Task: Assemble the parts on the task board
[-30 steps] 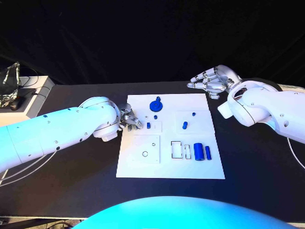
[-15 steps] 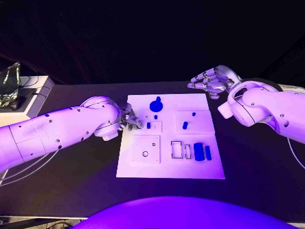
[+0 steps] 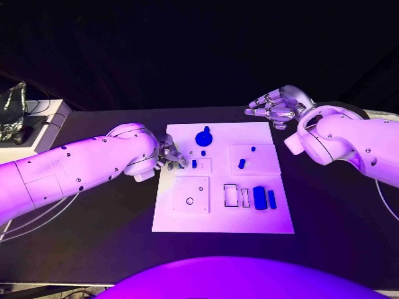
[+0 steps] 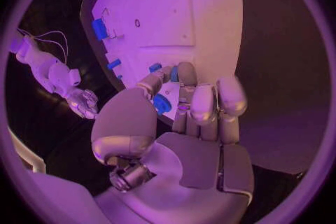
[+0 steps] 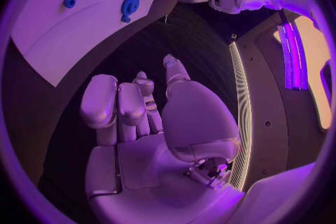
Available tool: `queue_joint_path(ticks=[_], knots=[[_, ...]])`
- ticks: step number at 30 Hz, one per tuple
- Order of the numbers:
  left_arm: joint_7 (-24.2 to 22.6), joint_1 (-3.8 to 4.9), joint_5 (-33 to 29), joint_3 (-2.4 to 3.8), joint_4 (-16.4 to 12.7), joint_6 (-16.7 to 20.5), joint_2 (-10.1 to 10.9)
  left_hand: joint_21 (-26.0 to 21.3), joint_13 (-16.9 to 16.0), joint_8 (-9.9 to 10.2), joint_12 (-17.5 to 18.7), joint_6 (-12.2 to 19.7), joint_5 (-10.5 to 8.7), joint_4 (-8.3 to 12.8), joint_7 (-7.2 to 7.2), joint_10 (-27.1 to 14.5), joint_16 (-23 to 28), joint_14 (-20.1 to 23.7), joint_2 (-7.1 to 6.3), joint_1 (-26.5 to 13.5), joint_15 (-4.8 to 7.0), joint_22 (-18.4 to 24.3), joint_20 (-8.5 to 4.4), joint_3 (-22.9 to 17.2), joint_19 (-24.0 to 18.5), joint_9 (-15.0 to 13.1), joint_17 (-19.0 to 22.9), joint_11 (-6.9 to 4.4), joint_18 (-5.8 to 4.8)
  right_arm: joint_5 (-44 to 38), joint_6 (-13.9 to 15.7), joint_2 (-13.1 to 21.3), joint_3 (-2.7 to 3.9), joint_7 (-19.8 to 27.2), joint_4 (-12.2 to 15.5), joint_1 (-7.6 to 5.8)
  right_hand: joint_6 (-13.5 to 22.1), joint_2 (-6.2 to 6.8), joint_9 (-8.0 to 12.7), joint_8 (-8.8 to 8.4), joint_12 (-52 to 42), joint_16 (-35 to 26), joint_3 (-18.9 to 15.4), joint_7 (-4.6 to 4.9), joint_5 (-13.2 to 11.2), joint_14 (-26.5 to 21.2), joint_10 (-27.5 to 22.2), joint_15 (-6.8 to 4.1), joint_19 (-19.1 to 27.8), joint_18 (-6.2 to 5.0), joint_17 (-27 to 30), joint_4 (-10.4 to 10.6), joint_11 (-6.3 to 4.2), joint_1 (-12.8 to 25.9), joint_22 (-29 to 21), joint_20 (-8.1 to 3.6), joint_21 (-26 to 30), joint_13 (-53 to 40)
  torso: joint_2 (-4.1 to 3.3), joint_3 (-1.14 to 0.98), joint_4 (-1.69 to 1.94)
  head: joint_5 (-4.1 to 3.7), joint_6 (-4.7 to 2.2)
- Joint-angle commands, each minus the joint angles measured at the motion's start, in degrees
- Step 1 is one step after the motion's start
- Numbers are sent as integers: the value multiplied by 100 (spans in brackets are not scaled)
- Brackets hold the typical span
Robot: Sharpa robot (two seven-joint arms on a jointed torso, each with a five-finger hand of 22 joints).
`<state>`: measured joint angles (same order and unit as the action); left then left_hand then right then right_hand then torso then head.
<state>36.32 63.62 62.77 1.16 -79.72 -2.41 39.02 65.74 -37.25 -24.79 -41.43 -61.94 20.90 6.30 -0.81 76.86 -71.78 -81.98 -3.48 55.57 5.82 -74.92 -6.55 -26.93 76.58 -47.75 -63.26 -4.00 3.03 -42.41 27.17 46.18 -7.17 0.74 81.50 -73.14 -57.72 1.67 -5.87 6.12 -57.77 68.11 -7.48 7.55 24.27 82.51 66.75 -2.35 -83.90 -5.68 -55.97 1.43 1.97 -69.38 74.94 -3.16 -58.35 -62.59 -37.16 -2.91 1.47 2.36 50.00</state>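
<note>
Pinching a small blue part (image 4: 173,74) between my left hand (image 3: 170,154) fingertips at the task board's (image 3: 222,221) left edge, I am judging insertion comes next: careful alignment over a socket. My right hand (image 3: 273,106) is hovering empty, fingers loosely curled apart.

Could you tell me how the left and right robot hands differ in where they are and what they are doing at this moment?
The left robot hand reaches over the task board's left edge, fingertips at a small blue part; the right robot hand sits off the board, beyond its far right corner. The left robot hand's fingers point at the board; the right robot hand's fingers curl loosely, holding nothing. Both are silver, on white arms.
</note>
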Motion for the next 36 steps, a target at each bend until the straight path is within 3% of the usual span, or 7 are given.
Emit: queue_joint_path(ticks=[1,8,11,18,31,36], knots=[[117,-45,-70,-37,24,-253,-21,-34,9,-13,-41,-285,3,-56,257,-20,-3,-4,212,307,-8,-508,36,65,7,-101,0,-21,-88,-56,-95,-8,3,29,-1,7,4,4,-4,-31,11,-23,-3,41,-10,2,10,-28,-230,15,5,-12,-23,11,777,-21,31,-6,-2,1,6,-8,0],[118,-45,-63,-37,38,-216,-28,-52,10,-9,-57,-302,-2,-378,287,-33,7,-3,97,268,2,-504,18,635,9,-87,13,-30,-97,-61,-93,-8,3,33,-3,12,8,6,-3,-33,28,-34,-1,43,-10,-1,-2,-27,-227,14,18,-23,-22,6,774,-20,43,6,-2,6,1,-9,0],[118,-45,-50,-37,39,-188,-25,-57,10,-7,-68,-319,6,-619,308,-43,6,-6,116,365,9,-506,11,1198,14,-76,14,-30,-102,-63,-93,-6,3,35,-3,13,8,6,-3,-33,28,-34,-1,43,-10,-1,-2,-27,-227,14,18,-23,-22,6,774,-20,43,6,-1,8,1,-12,0],[119,-45,-14,-37,39,-152,-14,-68,11,-14,-86,-335,11,-969,298,-55,10,-3,81,478,10,-511,8,1767,17,-64,24,-32,-103,-65,-92,-1,3,37,-1,14,8,6,-3,-33,28,-34,-1,43,-10,-1,-2,-27,-227,14,18,-23,-22,6,774,-20,43,6,0,9,4,-13,0],[115,-47,56,-31,5,-74,21,-71,21,-32,-106,-342,13,-1198,295,-52,-3,-4,134,624,11,-529,6,2275,27,-64,9,-31,-105,-65,-90,10,3,36,3,18,14,12,-3,-35,33,-44,-1,45,-10,-3,-5,-26,-226,12,26,-20,-20,13,772,-19,55,11,-3,14,3,-13,0],[86,-48,56,-29,-58,-76,62,-74,23,-54,-117,-357,17,-1284,294,-55,-11,-8,151,671,6,-538,10,2797,30,-75,-1,-25,-103,-65,-89,20,3,35,7,20,14,12,-3,-35,33,-44,-1,45,-10,-3,-5,-26,-226,12,26,-20,-20,13,772,-19,55,11,-3,14,1,-14,0]])
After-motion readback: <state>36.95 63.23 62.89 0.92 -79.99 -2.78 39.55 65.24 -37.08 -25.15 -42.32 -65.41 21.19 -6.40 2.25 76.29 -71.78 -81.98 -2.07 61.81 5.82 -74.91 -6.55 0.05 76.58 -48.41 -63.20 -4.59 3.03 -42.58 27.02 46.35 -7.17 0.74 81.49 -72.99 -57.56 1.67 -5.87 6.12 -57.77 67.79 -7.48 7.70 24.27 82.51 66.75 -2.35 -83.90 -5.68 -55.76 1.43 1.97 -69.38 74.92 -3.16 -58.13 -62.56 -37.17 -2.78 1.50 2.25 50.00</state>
